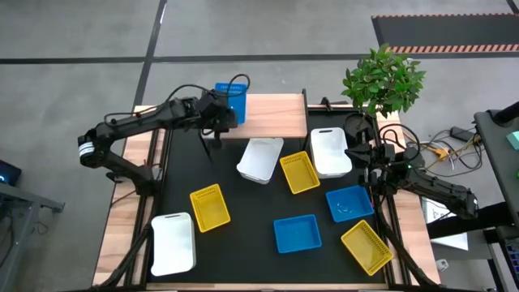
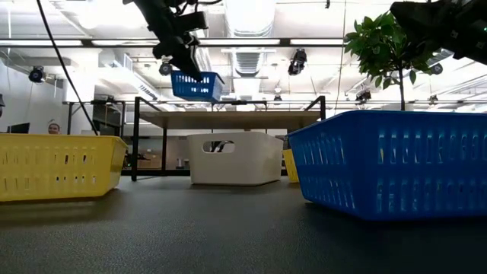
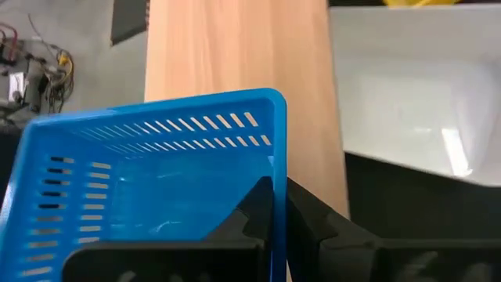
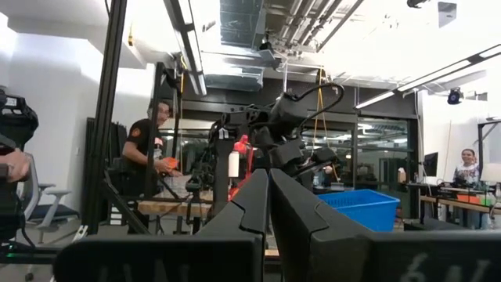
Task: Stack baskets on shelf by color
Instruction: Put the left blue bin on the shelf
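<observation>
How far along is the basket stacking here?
Barely begun. Nothing rests on the shelf yet. The left tool is shut on the first blue basket, held above the shelf's left end. Eight baskets lie on the table. The right tool waits, shut.

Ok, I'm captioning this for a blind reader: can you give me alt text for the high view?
The left gripper, fingers shut on a blue basket, holds it over the left end of the wooden shelf. Eight more baskets, white, yellow and blue, lie scattered on the black table; the right gripper waits, shut, beside a potted plant.
</observation>
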Robot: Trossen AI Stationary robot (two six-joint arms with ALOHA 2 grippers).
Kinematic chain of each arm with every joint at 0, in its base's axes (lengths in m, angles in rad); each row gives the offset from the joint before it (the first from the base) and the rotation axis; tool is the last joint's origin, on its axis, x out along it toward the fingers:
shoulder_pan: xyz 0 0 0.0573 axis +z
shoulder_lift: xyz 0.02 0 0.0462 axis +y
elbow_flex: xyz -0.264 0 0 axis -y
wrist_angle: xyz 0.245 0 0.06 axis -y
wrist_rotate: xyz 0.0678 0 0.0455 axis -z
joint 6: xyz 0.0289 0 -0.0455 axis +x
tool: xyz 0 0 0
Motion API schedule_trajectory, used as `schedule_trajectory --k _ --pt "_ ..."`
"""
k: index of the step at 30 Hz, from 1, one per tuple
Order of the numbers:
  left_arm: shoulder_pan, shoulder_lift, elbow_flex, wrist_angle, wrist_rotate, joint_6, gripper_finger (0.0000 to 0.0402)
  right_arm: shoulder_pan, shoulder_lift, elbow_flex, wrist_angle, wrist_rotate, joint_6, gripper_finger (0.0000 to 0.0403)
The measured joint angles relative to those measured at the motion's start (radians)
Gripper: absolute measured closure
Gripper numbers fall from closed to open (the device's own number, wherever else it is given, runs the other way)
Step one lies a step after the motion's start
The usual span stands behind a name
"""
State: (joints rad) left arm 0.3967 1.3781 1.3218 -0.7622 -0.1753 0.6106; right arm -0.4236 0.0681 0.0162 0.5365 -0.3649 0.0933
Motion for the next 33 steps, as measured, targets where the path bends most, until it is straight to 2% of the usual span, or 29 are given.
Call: schedule_trajectory --k 4,8,11,16,33 --pt "0.016 0.000 0.017 -0.103 0.007 0.000 0.0402 0.000 0.000 0.000 0.000 0.000 -0.007 0.0394" --pt "0.026 0.001 0.012 -0.111 0.010 -0.001 0.0402 0.000 0.000 0.000 0.000 0.000 -0.019 0.0394" --pt "0.032 0.000 0.007 -0.095 0.019 -0.025 0.0402 0.000 0.000 0.000 0.000 0.000 -0.027 0.0394" --pt "0.040 -0.001 -0.005 -0.015 0.135 -0.053 0.0402 0.000 0.000 0.000 0.000 0.000 -0.048 0.0394" --pt "0.049 0.010 -0.025 0.013 0.142 -0.082 0.0402 0.000 0.000 0.001 -0.001 0.000 -0.050 0.0394"
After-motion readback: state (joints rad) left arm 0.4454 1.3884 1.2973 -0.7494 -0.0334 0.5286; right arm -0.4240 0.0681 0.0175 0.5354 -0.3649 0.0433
